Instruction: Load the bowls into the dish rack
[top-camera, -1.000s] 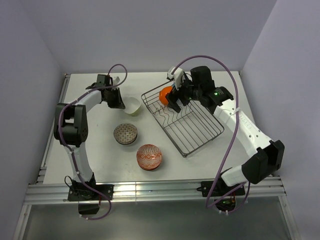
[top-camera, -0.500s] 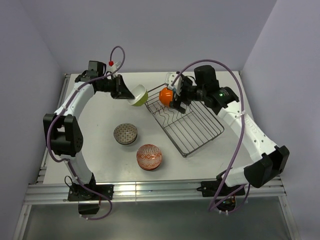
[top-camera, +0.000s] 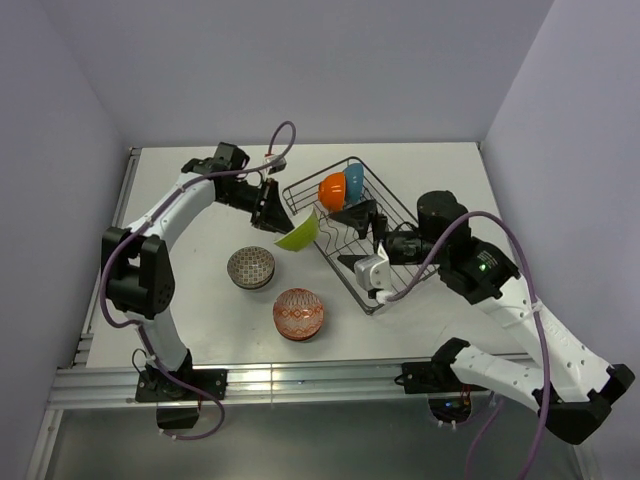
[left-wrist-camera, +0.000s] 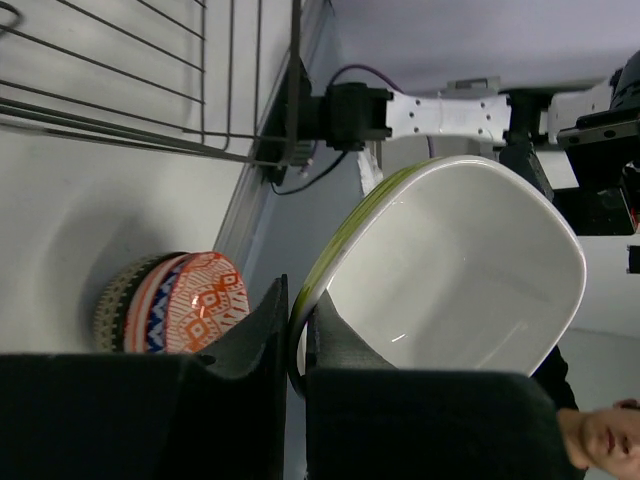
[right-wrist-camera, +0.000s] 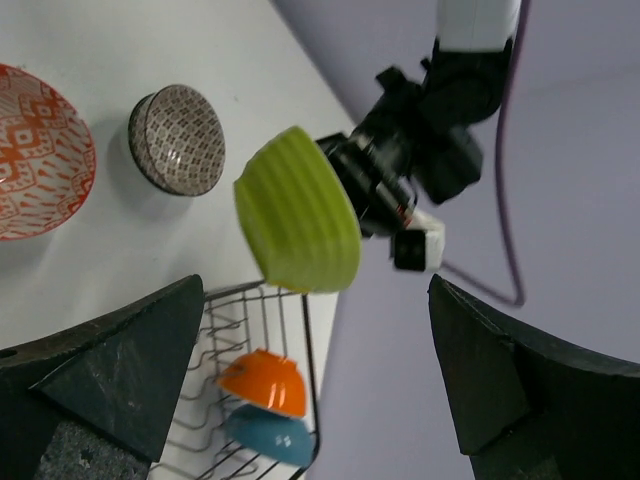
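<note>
**Top external view:** The left gripper (top-camera: 276, 214) is clamped on the rim of a lime green bowl (top-camera: 299, 234). It holds the bowl tilted in the air at the left edge of the dish rack (top-camera: 408, 262), which sits at an angle on the white table (top-camera: 190, 300). An orange bowl (top-camera: 333, 190) and a blue bowl (top-camera: 354, 183) stand on edge side by side in the rack's far corner. On the table to the left of the rack, a dark brown patterned bowl (top-camera: 250, 267) and a red-orange patterned bowl (top-camera: 298, 313) sit upright, near each other but apart. The right gripper (top-camera: 368, 222) hangs over the middle of the rack.

**Left wrist view:** Two black fingers (left-wrist-camera: 262, 330) pinch the green bowl's rim between them. The bowl's white inside faces the camera and its green outside shows as a thin edge. Beyond it the red-orange bowl stands in front of the dark brown one on the table, with the rack's wires above them.

**Right wrist view:** The right gripper's jaws are spread wide with nothing between them. They frame the ribbed outside of the green bowl, which is held aloft by the left gripper just past the rack's rim. The orange and blue bowls sit stacked on edge inside the rack, and the two patterned bowls rest on the table at the upper left.
</note>
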